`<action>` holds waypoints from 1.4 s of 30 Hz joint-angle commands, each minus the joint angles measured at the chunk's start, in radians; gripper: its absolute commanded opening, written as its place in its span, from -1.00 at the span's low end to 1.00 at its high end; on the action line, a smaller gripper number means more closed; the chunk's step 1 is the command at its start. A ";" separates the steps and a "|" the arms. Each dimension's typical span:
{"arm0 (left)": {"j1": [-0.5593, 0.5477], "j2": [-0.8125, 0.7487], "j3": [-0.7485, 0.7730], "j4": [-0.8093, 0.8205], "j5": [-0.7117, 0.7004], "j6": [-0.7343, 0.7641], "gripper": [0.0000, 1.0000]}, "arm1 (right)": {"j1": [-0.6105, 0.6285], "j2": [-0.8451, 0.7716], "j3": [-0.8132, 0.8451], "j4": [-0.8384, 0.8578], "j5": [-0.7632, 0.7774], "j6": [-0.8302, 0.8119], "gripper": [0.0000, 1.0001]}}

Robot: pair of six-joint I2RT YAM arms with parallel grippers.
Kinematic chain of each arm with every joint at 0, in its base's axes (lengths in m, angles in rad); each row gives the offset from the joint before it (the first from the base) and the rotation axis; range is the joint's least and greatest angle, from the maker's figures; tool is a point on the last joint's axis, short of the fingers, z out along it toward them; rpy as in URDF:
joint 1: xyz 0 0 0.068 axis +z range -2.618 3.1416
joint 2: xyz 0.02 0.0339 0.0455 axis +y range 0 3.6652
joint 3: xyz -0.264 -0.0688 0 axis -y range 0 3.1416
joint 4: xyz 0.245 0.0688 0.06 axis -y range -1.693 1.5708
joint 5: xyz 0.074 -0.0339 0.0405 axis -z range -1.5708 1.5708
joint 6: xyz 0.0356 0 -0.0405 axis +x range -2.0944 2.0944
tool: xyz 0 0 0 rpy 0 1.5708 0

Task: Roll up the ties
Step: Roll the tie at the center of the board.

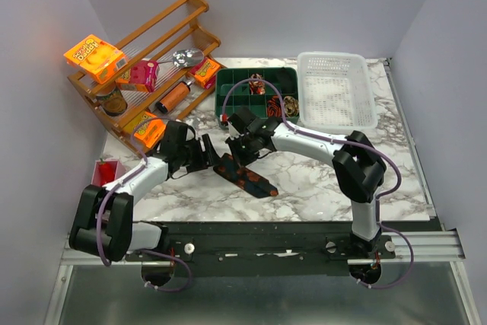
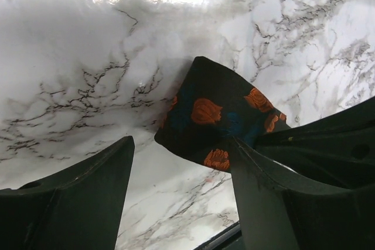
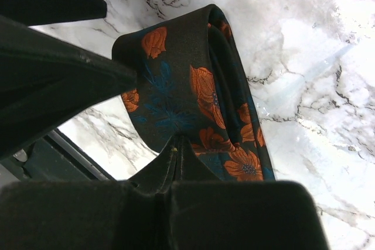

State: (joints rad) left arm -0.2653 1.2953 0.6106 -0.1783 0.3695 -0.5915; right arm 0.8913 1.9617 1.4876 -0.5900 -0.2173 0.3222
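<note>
R tool (image 3: 176, 144): tips pressed together, clamped on a doubled-over part of the tie (image 3: 193, 98). L tool (image 2: 181, 144): jaws wide apart, gripping nothing. The tie's end is held up off the bench (image 1: 327, 180) right by 1 finger (image 2: 281, 203); can't tell if they touch.

Tie: dark brown-black fabric w/ orange-red flowers & faint blue-green leaf marks. It sits approx mid-bench, running diagonally from between the 2 tools toward the near right. That near-right stretch is flat & unrolled.

Arms: both reach in from the near corners, elbows bent, meeting mid-bench w/ tools facing each other, close together. L arm comes low from near left. R arm arches over from near right.

Views: R wrist cam shows the fabric folded back on itself in layers, w/ the L tool's dark finger jutting in from the left. L wrist cam shows only 1 angled end of the tie above the marble. The top cam alone shows the tie's full run, plus the far side of the bench: a green tray (image 1: 228, 97) w/ small patterned coils (image 1: 257, 85) in its compartments, a white basket (image 1: 335, 89) to its right, and a wooden rack (image 1: 152, 43) at far left.
</note>
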 commanded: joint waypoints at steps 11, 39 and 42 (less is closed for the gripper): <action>0.017 0.127 -0.101 0.364 0.178 0.035 0.63 | 0.008 0.028 -0.036 -0.004 0.058 -0.006 -0.94; -0.057 0.185 -0.210 0.716 0.324 -0.111 -0.39 | 0.001 0.011 -0.053 0.016 0.068 -0.005 -0.95; -0.057 0.124 -0.187 0.583 0.252 -0.082 -0.39 | 0.001 -0.009 -0.046 0.015 0.073 -0.006 -0.94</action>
State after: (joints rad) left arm -0.3058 1.4982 0.3981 0.5255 0.6777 -0.6884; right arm 0.8909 1.9713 1.4368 -0.5854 -0.1795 0.3214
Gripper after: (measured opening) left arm 0.367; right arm 0.032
